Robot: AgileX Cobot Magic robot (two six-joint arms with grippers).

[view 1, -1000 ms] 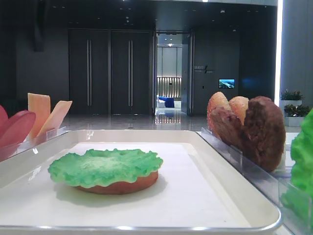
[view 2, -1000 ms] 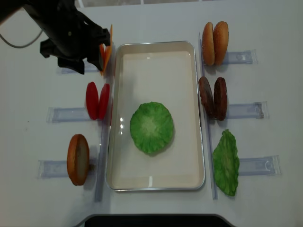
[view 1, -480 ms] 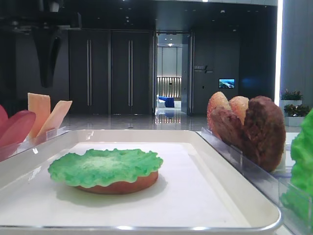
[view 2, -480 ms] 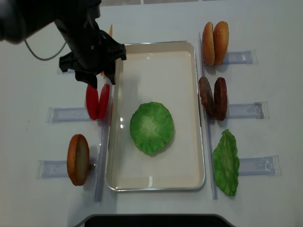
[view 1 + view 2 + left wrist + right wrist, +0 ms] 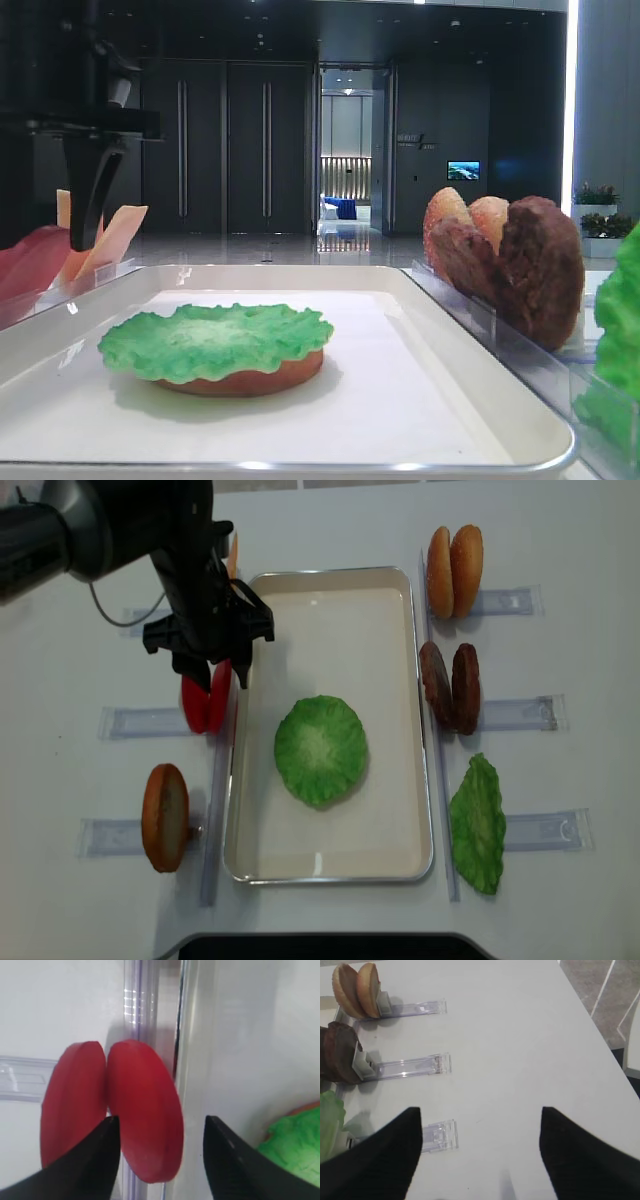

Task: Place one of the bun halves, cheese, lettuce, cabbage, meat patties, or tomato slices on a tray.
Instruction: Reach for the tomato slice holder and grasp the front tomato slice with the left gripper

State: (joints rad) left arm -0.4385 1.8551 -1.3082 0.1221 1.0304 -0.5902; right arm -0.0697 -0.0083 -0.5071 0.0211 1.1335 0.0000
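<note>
White tabletop spreads under everything, with the tray (image 5: 330,592) at its middle as my landmark: a shallow white rectangle with a raised rounded rim. On the tray lies a lettuce (image 5: 320,750) leaf, bright green with a ruffled edge, covering a tan bun half (image 5: 245,380) whose side shows beneath it in the low view.

Just left of the tray's rim stand the tomato slices (image 5: 142,1130), two smooth red discs on edge, leaning together in a clear plastic rack (image 5: 140,722). My left gripper (image 5: 211,676) hangs right over them with its jaws spread wide, one dark finger (image 5: 85,1170) in front of the outer slice and the other toward the tray's rim; nothing is gripped. Further along that left side, past my arm, stand the pale-orange cheese (image 5: 110,240) slices, and toward the near end another bun half (image 5: 165,816) stands upright.

Right of the tray stand two more bun halves (image 5: 455,570), two rough dark-brown meat patties (image 5: 450,687), and a second lettuce leaf (image 5: 478,825), each at a clear rack.

My right gripper (image 5: 480,1150) is open and empty over bare table, well right of the tray.
</note>
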